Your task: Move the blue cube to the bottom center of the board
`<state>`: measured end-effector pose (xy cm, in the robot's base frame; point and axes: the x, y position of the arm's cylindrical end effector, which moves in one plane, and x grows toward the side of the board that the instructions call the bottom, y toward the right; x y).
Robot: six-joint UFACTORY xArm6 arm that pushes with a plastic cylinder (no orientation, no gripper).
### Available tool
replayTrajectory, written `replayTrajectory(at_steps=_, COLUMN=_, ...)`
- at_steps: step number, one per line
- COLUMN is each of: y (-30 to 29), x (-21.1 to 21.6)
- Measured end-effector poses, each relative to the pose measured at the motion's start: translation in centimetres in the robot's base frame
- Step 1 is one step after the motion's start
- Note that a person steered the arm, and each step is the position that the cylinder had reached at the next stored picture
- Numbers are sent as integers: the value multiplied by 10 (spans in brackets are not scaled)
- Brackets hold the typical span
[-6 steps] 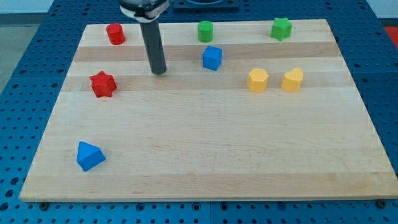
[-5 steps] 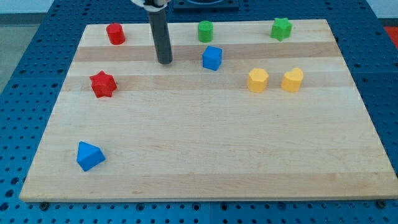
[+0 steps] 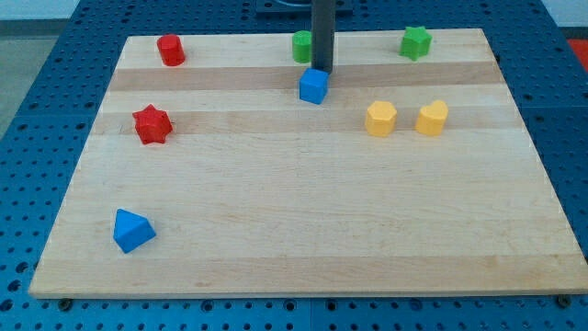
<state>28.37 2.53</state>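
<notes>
Dark rod's tip, my tip (image 3: 322, 70), bare and holding nothing, upper centre of frame, at top edge of small blue cube (image 3: 313, 85); green cylinder block (image 3: 302, 45) just left of rod, on pale wooden board (image 3: 303, 221)

My tip (image 3: 322, 70) low, rod upright

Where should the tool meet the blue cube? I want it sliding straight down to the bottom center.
Push on the blue cube's top-facing side, coming from the view's top. My tip sits just above it, slightly right of center, so shift a little left first; an off-center push would likely turn it.
</notes>
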Motion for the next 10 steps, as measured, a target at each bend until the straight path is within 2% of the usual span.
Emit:
replayTrajectory(at_steps=4, y=-24, x=48)
replayTrajectory(at_steps=10, y=-33, x=188)
